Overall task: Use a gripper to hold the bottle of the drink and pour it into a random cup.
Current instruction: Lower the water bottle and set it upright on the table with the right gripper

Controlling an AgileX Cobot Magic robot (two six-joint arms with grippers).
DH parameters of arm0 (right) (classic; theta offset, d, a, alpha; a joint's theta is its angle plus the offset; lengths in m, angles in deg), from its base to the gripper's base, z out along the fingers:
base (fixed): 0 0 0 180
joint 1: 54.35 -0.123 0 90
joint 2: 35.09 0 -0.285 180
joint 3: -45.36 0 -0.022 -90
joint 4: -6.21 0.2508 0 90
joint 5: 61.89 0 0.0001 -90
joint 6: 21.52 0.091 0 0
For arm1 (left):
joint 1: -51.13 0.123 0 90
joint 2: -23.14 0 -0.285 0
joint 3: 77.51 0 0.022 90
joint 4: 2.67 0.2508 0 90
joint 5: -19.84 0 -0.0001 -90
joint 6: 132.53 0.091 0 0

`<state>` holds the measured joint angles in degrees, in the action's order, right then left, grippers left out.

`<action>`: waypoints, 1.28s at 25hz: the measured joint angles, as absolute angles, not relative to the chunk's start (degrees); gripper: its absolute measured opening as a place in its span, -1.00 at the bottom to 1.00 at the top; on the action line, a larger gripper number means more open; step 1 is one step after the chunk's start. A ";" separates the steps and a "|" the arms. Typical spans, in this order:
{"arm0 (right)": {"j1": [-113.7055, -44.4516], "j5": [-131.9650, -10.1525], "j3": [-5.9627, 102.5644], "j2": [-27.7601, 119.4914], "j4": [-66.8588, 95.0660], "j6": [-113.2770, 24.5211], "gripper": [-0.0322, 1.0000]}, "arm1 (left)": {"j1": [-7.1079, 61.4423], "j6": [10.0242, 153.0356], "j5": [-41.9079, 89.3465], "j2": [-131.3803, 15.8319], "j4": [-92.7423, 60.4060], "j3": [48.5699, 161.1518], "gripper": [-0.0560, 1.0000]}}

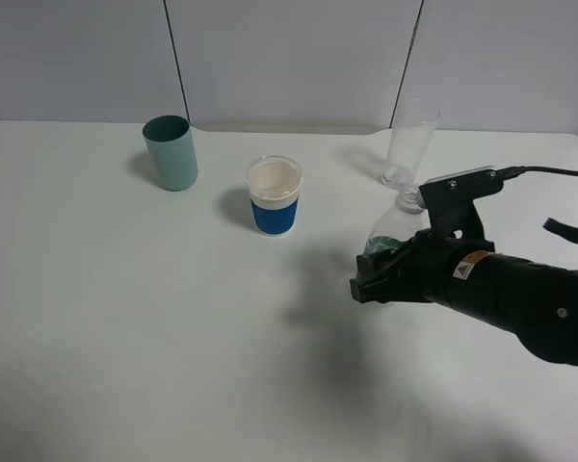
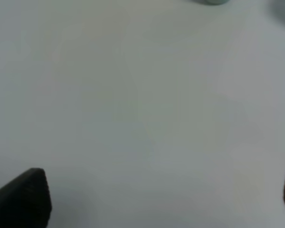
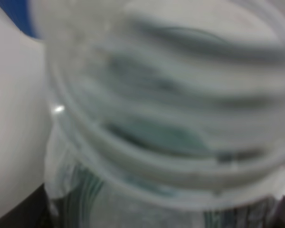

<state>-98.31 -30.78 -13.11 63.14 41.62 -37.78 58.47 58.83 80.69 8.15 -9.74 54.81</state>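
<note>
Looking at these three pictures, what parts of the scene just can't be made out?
- Lower part of the bottle: in the high view the right end effector covers it, so how its fingers sit on the bottle stays hidden.
- Drink level: the right wrist view shows the bottle only as a blur, too close.
- Left end effector: its wrist view cuts off all but two finger corners.
- Inside the green cup: too dark.

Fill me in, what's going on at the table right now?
The right gripper is closed around the small clear plastic bottle with a green label, in front of the tall clear glass. A teal cup and a blue-banded white cup stand further left. Nothing is being poured. The left gripper is open over bare table.
</note>
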 joint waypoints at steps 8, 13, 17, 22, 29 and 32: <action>-98.31 -31.49 -13.11 63.14 42.12 -37.78 0.19 | 58.47 58.83 80.69 8.15 -9.74 54.81 0.99; -98.31 -31.60 -13.11 63.14 42.12 -37.78 0.19 | 58.47 58.83 80.69 8.15 -9.74 54.81 0.99; -98.31 -31.60 -13.11 63.14 42.02 -37.83 0.19 | 58.47 58.83 80.69 8.15 -9.74 54.81 0.99; -98.31 -31.60 -13.11 63.14 42.00 -37.83 0.22 | 58.47 58.83 80.69 8.15 -9.74 54.81 0.99; -98.31 -32.91 -13.11 63.14 41.84 -37.83 0.65 | 58.47 58.83 80.69 8.15 -9.74 54.81 0.99; -98.31 -32.91 -13.11 63.14 41.59 -37.83 0.69 | 58.47 58.83 80.69 8.15 -9.74 54.81 0.99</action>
